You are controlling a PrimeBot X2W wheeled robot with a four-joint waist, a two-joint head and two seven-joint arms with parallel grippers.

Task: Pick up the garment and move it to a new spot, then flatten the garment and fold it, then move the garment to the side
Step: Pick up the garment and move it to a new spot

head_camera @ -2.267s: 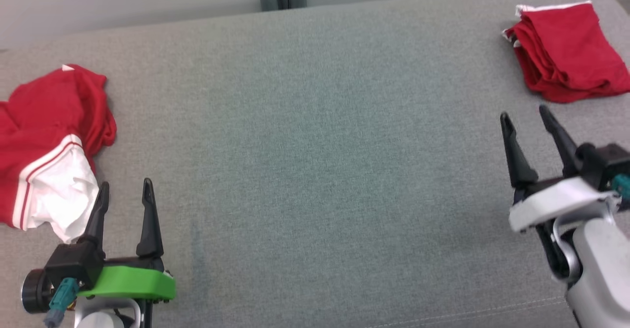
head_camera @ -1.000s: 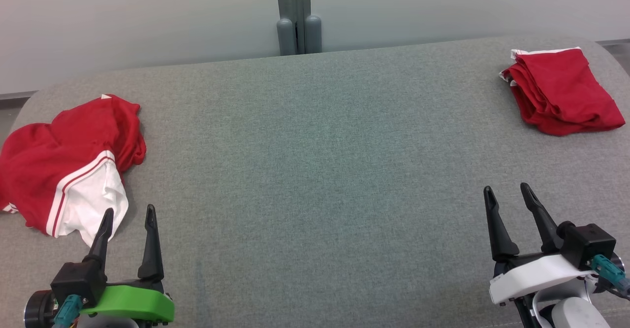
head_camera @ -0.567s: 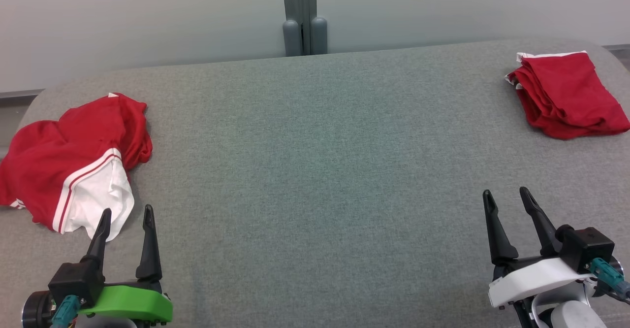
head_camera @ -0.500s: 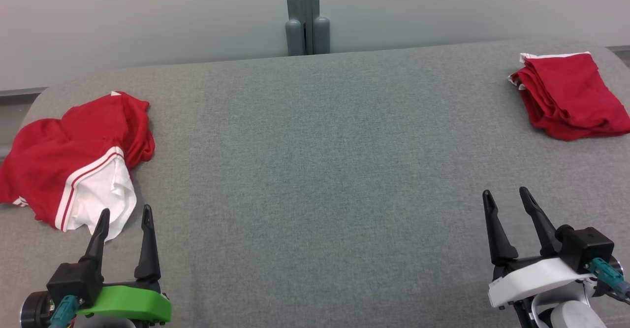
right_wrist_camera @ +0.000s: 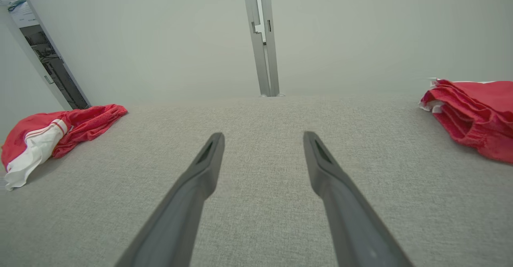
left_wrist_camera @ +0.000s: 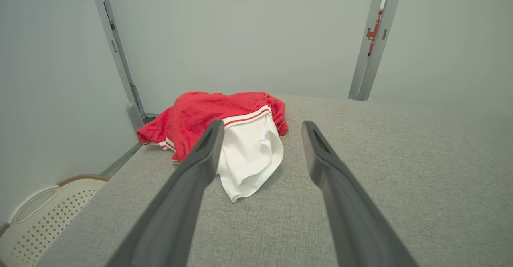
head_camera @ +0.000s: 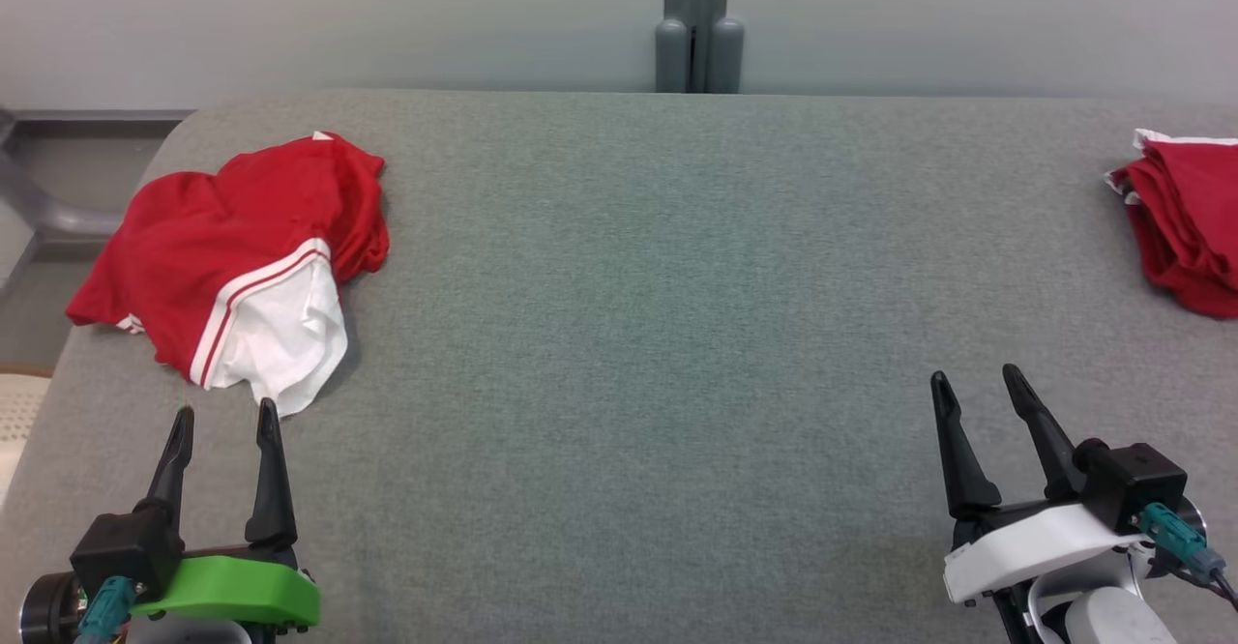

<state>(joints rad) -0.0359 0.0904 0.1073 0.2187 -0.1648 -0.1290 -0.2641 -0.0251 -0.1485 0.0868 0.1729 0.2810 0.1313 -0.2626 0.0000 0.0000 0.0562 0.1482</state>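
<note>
The left gripper point(head_camera: 223, 410) had two long tapering black fingers point(head_camera: 271, 489) on a glossy green plastic mount point(head_camera: 227, 600) with a teal cable plug point(head_camera: 102, 605); the right gripper point(head_camera: 974, 373) matched, its moulded plastic mount point(head_camera: 1025, 542) white

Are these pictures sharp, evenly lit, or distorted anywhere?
Head view: sharp, soft even light, a faint shadow beside the crumpled garment. Left wrist view: wide lens makes the wall posts lean; near fingers look slightly soft. Right wrist view: same stretching; folded garment cut by the edge.

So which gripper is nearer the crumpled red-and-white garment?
Left. The left gripper sits just short of the crumpled garment, by its white edge; the right gripper is far across.
</note>
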